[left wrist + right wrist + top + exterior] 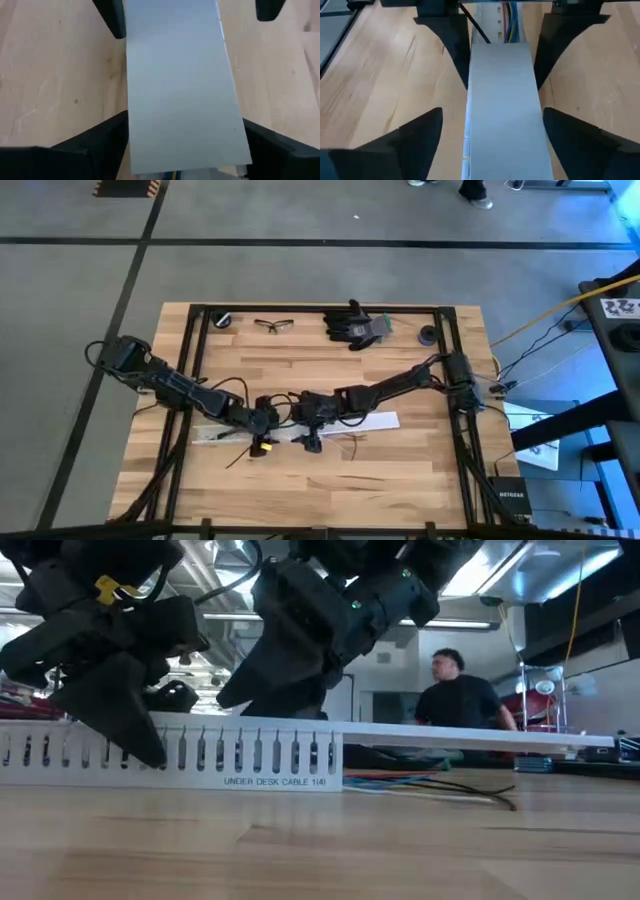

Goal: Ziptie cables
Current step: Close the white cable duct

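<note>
1. Your left gripper (262, 423) is down over the white channel (375, 421) mid-table, fingers (107, 145) spread wide with the strip's lid between them.
2. Your right gripper (312, 430) sits just beside it, also straddling the channel with its fingers (415, 140) wide.
3. The cables (440, 783) lie inside the channel and spill out its end onto the table (400, 470).

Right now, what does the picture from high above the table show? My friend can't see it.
Two dark robot arms meet in the middle of a wooden table, the left gripper and the right gripper both down at a long white channel strip with thin cables trailing out beside it. Safety glasses and black gloves lie along the far edge.
</note>
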`<state>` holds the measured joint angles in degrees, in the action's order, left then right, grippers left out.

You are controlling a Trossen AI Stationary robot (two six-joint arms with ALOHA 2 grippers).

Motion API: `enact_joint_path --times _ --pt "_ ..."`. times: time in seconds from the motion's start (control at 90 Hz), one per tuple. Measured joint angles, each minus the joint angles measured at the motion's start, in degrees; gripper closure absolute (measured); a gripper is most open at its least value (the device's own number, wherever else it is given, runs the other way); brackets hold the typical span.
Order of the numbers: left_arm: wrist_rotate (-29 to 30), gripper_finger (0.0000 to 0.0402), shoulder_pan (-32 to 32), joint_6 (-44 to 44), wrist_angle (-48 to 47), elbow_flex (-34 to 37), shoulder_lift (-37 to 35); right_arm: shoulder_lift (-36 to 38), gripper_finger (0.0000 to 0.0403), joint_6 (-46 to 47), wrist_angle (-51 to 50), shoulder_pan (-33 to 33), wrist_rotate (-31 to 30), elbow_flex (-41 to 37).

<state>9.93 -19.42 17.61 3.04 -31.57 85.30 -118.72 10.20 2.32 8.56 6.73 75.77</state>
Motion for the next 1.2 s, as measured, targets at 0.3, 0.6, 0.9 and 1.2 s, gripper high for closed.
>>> enact_joint_path --times 0.3,0.6,0.9,1.2 --pt "0.3 0.0107 0.0 0.0 0.3 0.1 0.0 1.9 0.0072 -1.9 -6.8 0.1 0.3 0.0" --pt "0.4 0.0107 0.3 0.3 0.5 0.1 0.0 2.2 0.0072 -3.4 -10.4 1.1 -2.4 -0.1" --pt "0.8 0.0107 0.4 0.4 0.7 0.1 0.0 1.6 0.0098 -2.0 -9.6 5.3 -8.0 -0.1" --pt "1.0 0.0107 0.4 1.7 0.6 0.1 0.0 1.0 0.0167 -1.4 -8.7 5.2 -9.2 -0.1"
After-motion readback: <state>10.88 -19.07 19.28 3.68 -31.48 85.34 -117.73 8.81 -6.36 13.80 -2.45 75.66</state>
